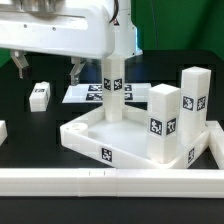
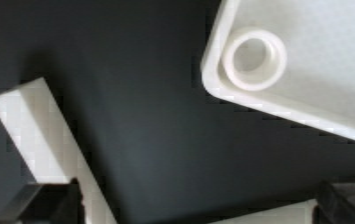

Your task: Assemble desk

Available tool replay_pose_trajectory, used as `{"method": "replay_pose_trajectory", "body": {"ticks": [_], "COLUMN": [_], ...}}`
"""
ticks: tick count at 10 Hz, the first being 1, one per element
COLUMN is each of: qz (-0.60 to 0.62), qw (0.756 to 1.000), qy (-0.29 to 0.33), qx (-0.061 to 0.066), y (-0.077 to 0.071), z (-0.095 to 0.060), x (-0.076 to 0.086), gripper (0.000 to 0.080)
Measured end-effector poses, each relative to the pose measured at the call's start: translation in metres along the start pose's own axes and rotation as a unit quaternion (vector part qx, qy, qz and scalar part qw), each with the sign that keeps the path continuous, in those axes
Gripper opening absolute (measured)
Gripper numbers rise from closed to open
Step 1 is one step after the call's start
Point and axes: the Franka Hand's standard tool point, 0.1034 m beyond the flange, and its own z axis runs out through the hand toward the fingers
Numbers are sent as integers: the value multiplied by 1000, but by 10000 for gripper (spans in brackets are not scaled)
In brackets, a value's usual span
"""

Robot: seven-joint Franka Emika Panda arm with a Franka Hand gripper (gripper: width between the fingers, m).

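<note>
The white tabletop (image 1: pixel 85 132) lies rim up in the middle of the exterior view. Three white tagged legs stand upright in its corners: one at the back (image 1: pixel 115 88), one at the front (image 1: pixel 163 122), one on the exterior view's right (image 1: pixel 194 95). A fourth leg (image 1: pixel 39 95) lies loose on the black table to the left. My gripper (image 1: pixel 47 66) hangs open in front of that leg. In the wrist view a white border rail runs toward one fingertip (image 2: pixel 32 205). A tabletop corner with an empty round socket (image 2: pixel 254 55) shows beyond. My gripper (image 2: pixel 192 208) holds nothing.
The marker board (image 1: pixel 85 94) lies flat behind the tabletop. Long white border rails run along the front (image 1: pixel 100 182) and the exterior view's right (image 1: pixel 214 150). Another white piece (image 1: pixel 2 130) shows at the far left edge.
</note>
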Motion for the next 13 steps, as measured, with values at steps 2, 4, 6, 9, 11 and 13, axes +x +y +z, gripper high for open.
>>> {"method": "replay_pose_trajectory", "body": {"ticks": [2,4,6,9,11,13], "qz": [-44,-91,-50,-54,-83,-123], "qw": [998,989,984,959,941,933], "qy": [-42,-119,-168,-280,-327,-339], "qx": [1,14,13,9,7,-4], "y": [12,49,55,56,67,80], "z": [5,15,21,22,37,52], "x": [-12,-36,-52,-55,-63,-76], "gripper": [648,648,648,648,648,648]}}
